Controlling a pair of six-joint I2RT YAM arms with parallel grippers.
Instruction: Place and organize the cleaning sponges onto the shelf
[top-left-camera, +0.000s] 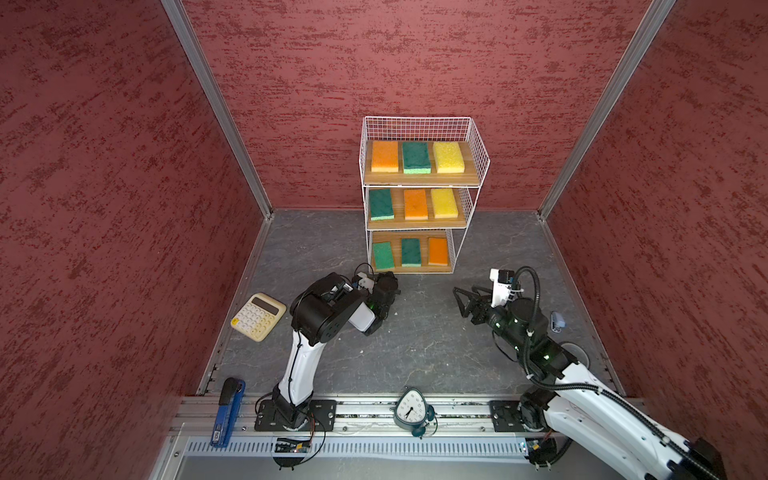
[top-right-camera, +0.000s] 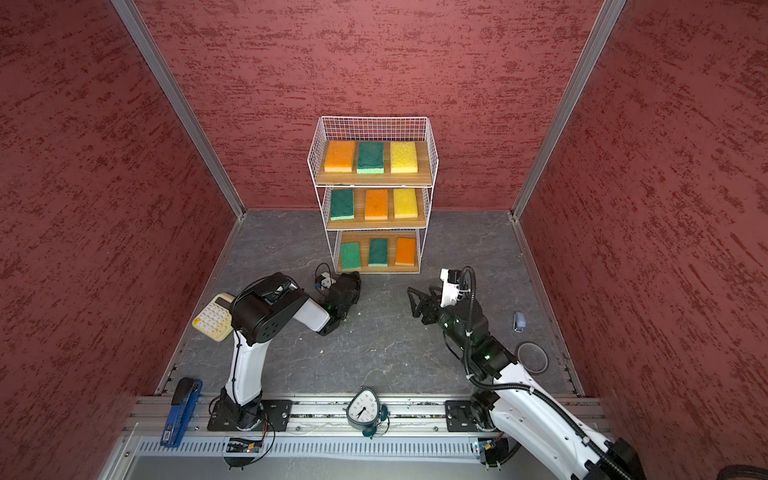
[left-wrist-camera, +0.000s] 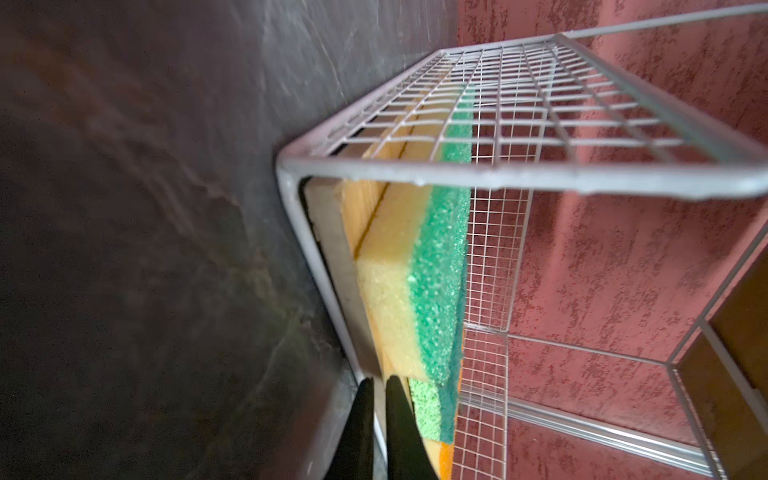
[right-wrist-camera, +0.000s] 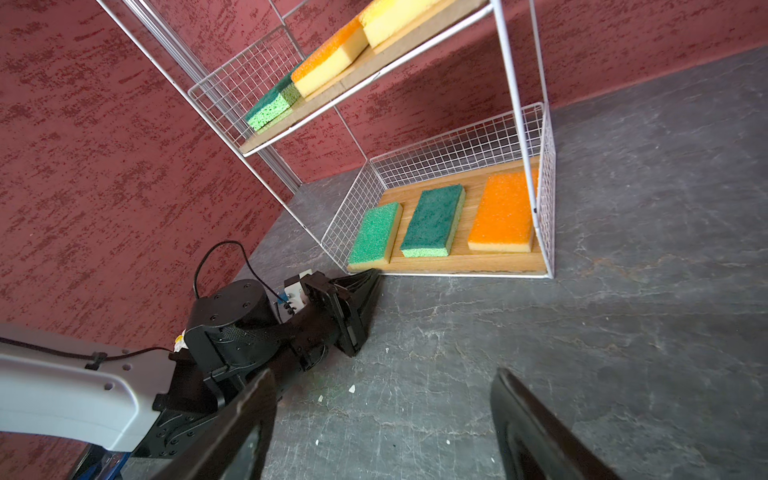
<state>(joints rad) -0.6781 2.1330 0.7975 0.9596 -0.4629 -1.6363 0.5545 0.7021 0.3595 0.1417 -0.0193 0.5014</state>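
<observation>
Shelf mid-frame holds nine sponges: four green, three orange, two yellow. Left claw nearly shut, right claw gaping.

Shelf, against the back wall: three tiers, three cleaning sponges side by side on each. Left gripper at its front left corner; right gripper in front, off its right. Calculator front-left of it; clock well in front.
</observation>
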